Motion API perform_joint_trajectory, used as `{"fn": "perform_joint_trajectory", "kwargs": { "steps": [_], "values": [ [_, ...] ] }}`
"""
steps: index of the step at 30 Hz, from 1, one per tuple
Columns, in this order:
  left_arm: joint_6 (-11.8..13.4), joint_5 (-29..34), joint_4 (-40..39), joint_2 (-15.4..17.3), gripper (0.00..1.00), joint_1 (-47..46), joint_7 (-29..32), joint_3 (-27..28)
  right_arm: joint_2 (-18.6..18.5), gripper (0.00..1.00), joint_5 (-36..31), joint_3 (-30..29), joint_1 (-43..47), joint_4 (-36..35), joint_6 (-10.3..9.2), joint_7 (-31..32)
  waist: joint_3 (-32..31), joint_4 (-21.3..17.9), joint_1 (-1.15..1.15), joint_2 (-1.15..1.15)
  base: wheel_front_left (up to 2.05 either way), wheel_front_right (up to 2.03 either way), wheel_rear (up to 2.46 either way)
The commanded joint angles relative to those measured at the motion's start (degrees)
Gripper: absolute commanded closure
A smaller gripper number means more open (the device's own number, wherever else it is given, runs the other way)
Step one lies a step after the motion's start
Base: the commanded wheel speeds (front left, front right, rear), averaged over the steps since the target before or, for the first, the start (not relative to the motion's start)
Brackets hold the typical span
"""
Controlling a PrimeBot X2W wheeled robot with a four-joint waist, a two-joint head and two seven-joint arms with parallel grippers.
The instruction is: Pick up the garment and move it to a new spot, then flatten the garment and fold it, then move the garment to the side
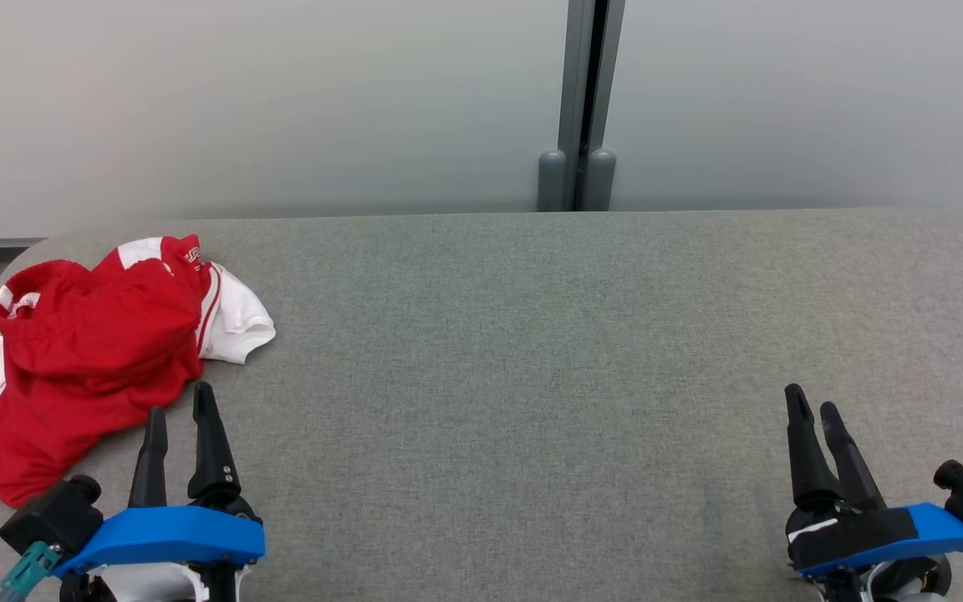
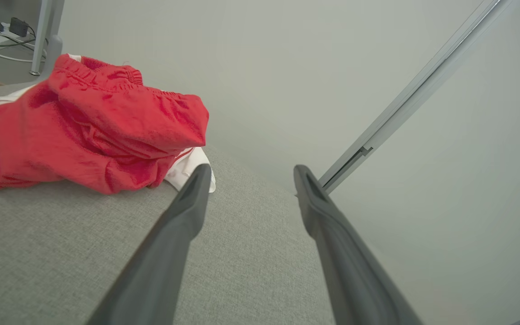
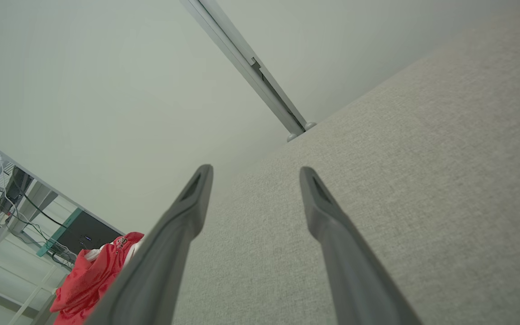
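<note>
Since neither hand holds anything, I judge that the first step, picking up the garment, is the one in hand and is not yet begun. The left hand (image 1: 180, 408) has its two fingers spread apart, with nothing between them. Just ahead of its fingertips and somewhat to its left lies the garment (image 1: 89, 359), a red piece with white stripes and a white part, crumpled into a heap on the grey desk (image 1: 532, 334). The left finger tip is held above the desk, clear of the red edge; it does not touch it. The right hand (image 1: 812, 403) is also spread and empty, and the garment is well apart from it, far to its left.

The next move, I think, calls for the left hand to go forward and to its left, come down on a thick fold of the heap, and close there. The wide bare cloth between the two hands seems a suitable new spot.
</note>
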Motion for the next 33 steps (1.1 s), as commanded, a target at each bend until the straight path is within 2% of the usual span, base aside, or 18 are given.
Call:
{"fn": "perform_joint_trajectory", "kwargs": {
  "steps": [1,33],
  "values": [
    [0.3,2.0,-0.5,0.5,0.00,-1.3,-0.7,-0.1,-0.4,0.00,-1.9,0.2,-0.5,-0.4,0.18,-0.7,0.0,0.1,0.00,0.00,0.00,0.00,0.00],
    [2.2,21.8,1.2,0.6,0.00,-1.6,-5.2,-2.1,-0.6,0.00,-21.9,0.9,-0.8,0.9,0.20,-5.2,0.6,0.8,0.00,0.00,0.00,0.00,0.00]
  ]
}}
